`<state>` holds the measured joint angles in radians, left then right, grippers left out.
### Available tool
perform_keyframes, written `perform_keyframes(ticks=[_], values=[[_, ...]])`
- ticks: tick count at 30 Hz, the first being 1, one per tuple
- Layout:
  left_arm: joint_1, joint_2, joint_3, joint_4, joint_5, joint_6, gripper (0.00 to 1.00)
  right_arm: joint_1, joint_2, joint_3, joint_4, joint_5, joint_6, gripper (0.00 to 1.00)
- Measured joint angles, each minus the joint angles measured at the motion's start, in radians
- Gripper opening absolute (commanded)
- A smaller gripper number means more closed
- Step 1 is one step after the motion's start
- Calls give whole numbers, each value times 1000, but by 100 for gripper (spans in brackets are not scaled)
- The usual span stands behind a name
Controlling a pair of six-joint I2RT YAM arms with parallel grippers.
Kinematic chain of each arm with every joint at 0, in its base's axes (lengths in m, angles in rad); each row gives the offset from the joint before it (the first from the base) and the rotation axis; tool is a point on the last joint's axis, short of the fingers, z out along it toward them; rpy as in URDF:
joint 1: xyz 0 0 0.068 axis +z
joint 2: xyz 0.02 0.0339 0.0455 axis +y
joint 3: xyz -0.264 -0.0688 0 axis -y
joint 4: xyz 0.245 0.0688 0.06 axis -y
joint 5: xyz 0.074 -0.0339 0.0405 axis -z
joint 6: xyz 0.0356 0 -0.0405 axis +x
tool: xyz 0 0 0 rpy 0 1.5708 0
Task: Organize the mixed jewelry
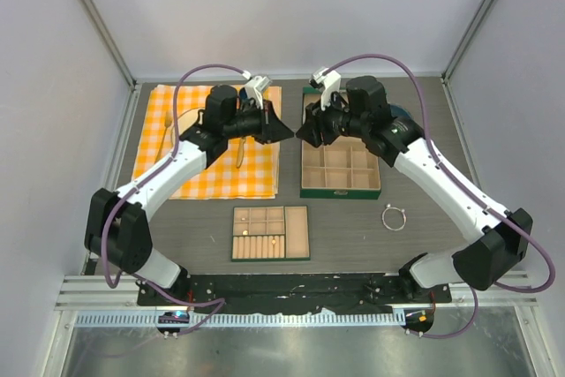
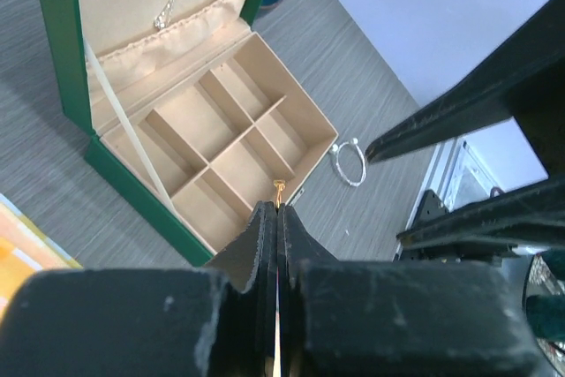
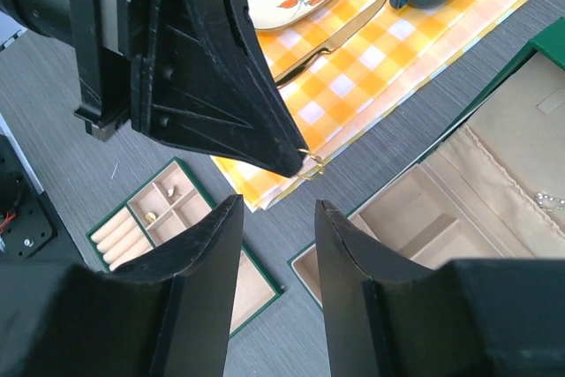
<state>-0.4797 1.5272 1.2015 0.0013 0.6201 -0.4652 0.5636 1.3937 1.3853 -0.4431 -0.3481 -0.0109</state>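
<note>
We show a grey, grained desk. Directly on it lie an orange checked cloth at the far left, an open green box with tan compartments at the far right, a small compartment tray nearer the arm bases, and a thin silver bracelet loop right of that tray.
</note>
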Motion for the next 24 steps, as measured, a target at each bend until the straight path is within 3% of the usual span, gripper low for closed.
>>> perform_keyframes(ticks=[9, 16, 24], values=[[53, -104, -30, -43, 183, 95, 0, -30, -36, -1, -17, -67, -33, 45], [66, -131, -58, -38, 394, 107, 0, -48, -42, -2, -45, -243, -59, 45], [68, -183, -165, 92, 433, 39, 0, -49, -42, -20, -42, -402, -67, 45]])
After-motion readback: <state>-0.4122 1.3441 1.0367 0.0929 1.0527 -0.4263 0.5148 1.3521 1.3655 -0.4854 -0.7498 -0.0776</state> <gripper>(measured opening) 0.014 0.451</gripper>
